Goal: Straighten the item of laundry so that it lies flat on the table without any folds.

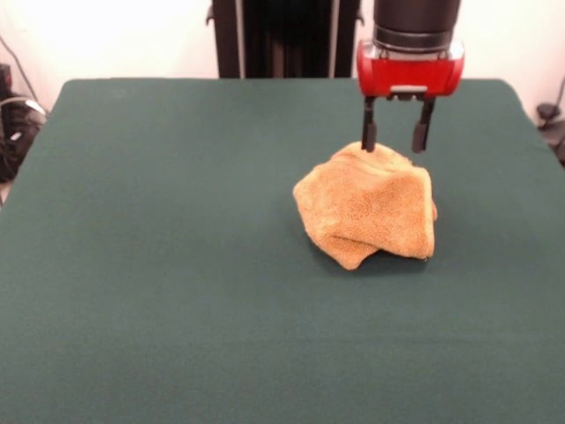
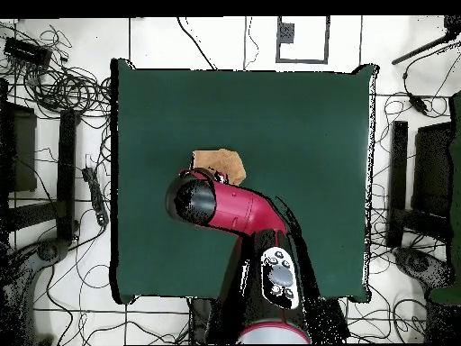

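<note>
From the front I see my black two-fingered hand spread apart, at twelve o'clock over the crumpled orange-tan terry towel on the dark green felt counter; closing here risks pinching several layers.

Overhead, my arm hides part of the towel, so I could misjudge its edges.

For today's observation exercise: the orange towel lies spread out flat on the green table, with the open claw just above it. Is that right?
Not quite. The front view shows the towel bunched into a crumpled heap, not spread flat. The rest holds: it sits on the green table, and the claw hangs open just above its top edge.
</note>
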{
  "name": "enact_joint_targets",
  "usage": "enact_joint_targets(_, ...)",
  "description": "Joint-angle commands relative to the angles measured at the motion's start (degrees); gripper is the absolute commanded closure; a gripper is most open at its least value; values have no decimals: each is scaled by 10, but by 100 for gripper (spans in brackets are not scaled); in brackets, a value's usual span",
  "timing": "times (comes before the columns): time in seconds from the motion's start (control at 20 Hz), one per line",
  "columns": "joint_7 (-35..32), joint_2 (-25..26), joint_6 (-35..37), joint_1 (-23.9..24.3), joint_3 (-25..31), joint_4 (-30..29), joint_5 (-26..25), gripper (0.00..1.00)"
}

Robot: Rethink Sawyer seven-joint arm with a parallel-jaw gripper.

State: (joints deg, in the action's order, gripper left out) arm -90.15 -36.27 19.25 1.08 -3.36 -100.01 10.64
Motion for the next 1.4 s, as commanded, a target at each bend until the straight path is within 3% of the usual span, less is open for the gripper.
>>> enact_joint_targets(0.05, -117, 7, 83, -26, 61, 15, 34, 0)
enact_joint_targets(0.8, -120, 50, 70, -52, 30, 56, 25, 0)
enact_joint_targets(1.4, -135, 91, 43, -103, -21, 80, 9, 0)
